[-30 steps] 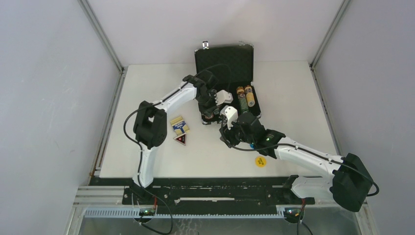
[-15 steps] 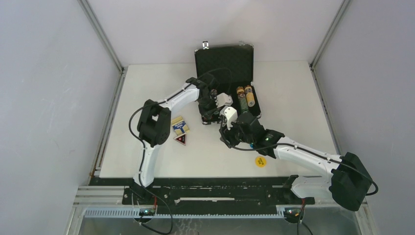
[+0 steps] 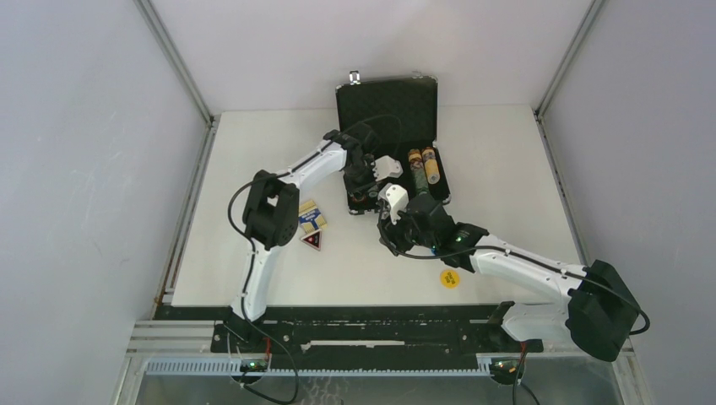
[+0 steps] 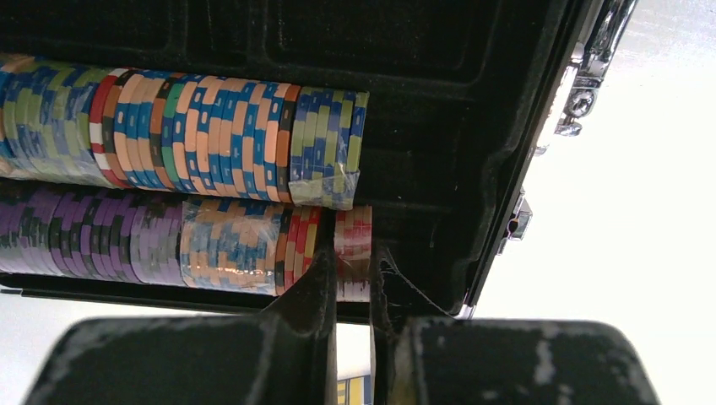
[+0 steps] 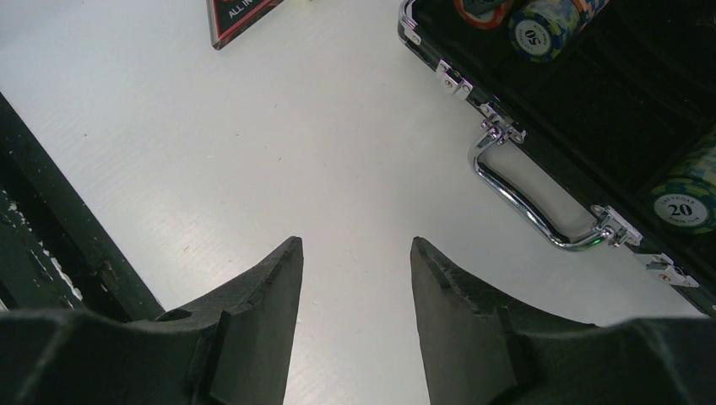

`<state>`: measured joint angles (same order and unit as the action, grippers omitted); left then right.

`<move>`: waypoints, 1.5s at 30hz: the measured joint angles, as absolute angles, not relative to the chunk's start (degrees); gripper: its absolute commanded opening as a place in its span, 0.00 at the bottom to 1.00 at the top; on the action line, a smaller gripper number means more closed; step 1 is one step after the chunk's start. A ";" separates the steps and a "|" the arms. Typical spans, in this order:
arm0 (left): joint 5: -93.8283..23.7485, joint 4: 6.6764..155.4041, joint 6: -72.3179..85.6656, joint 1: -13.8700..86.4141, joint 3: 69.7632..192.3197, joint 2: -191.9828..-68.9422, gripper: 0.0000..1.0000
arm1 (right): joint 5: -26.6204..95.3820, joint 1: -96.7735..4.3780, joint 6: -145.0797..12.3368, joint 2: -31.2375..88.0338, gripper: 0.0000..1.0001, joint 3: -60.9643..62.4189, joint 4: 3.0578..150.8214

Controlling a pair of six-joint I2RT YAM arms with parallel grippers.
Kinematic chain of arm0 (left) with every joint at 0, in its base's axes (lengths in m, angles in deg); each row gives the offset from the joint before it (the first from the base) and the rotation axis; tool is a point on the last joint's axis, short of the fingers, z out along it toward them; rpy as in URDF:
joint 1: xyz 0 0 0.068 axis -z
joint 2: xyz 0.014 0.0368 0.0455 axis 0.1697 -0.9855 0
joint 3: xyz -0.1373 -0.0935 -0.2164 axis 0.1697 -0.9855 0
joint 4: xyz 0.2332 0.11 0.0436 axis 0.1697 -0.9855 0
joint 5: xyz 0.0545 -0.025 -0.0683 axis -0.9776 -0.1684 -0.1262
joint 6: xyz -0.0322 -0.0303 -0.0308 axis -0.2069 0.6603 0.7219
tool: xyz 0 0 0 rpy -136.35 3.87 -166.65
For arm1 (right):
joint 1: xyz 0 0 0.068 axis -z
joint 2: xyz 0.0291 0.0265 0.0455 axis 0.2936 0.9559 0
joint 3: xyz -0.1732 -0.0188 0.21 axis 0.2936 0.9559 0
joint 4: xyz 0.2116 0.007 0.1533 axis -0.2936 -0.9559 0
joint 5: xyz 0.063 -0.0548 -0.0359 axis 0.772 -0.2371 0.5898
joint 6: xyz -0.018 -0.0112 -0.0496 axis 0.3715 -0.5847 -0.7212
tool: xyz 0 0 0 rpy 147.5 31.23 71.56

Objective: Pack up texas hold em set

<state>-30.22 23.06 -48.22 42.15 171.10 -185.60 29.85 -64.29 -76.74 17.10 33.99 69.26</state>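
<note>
The black briefcase (image 3: 387, 101) of the texas hold em set stands open at the table's far middle, with rows of poker chips (image 4: 194, 135) in its foam slots. My left gripper (image 4: 353, 261) reaches into the case (image 4: 473, 169) and is shut on a few red-and-white chips (image 4: 355, 240) at the end of the lower row. From above, the left gripper (image 3: 365, 187) is at the case's left half. My right gripper (image 5: 355, 245) hangs open over bare table, near the chrome handle (image 5: 532, 202). In the top view the right gripper (image 3: 390, 228) sits just in front of the case.
A yellow-blue card deck (image 3: 311, 217) and a red triangular token (image 3: 311, 240) lie on the table left of the case. A yellow round token (image 3: 450, 278) lies near the front, beside the right arm. Grey walls close in both sides.
The left arm's elbow has swung slightly right and its wrist has drawn a little deeper into the case. The right arm has hardly moved.
</note>
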 measured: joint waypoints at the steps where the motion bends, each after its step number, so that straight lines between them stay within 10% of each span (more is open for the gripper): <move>1: -30.20 22.95 -48.22 42.15 171.25 -185.71 0.10 | 29.85 -64.29 -76.74 17.14 0.58 33.99 69.26; 6: -30.96 22.67 -47.95 42.22 171.62 -185.92 0.26 | 29.88 -64.29 -76.74 17.34 0.58 33.99 69.44; 45: -46.79 38.47 -33.16 43.33 159.62 -166.78 0.30 | 27.93 -64.16 -74.05 18.17 0.67 33.99 70.53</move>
<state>-46.79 38.47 -33.16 43.33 159.62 -166.78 27.93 -64.16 -74.05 18.17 33.99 70.53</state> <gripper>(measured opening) 0.278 0.653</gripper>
